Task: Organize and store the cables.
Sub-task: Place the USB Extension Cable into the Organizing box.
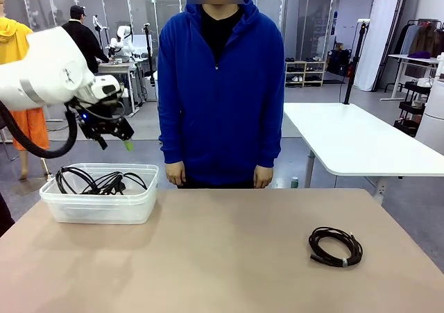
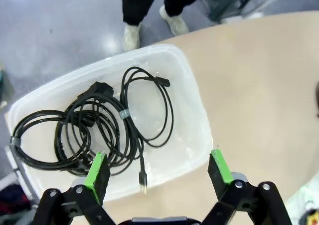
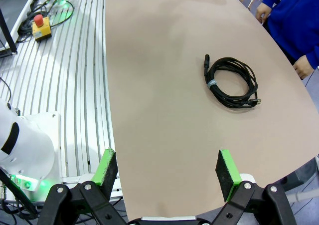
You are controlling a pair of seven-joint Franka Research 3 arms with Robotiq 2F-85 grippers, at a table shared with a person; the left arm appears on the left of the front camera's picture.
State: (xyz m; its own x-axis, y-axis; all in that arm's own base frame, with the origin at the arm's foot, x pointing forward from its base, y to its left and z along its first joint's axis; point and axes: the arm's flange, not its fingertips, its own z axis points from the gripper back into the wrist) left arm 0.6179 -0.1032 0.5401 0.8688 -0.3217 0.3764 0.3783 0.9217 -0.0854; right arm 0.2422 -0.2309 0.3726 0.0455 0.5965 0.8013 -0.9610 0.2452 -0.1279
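Cables, black, thin, wound in loose coils. Stock on hand: several coils lying tangled together inside a clear plastic bin at the left end of the worktop; one further coil lying flat and alone on the bare surface toward the right end, well apart from the bin.

Loose coil: bound at one spot by a small pale tie, with a plug end sticking out from the loop and a smaller connector at the opposite side. Judged light, soft and springy; the turns will likely sag and spread if lifted by a single strand. Jacket looks smooth and may slip between pads. Not fragile, though connectors should not be pinched. Best hold, in my judgement: across the whole bundle at or just beside the tie, where all turns are gathered.

Left tool: jaws wide apart, holding nothing, hanging above the bin with the stored coils below it. One stored cable has a loose tail ending in a small plug near the bin wall.

Right tool: jaws wide apart, empty, poised over the near edge of the worktop, with the loose coil well ahead of it.

Person: standing at the far side, hands at their sides.
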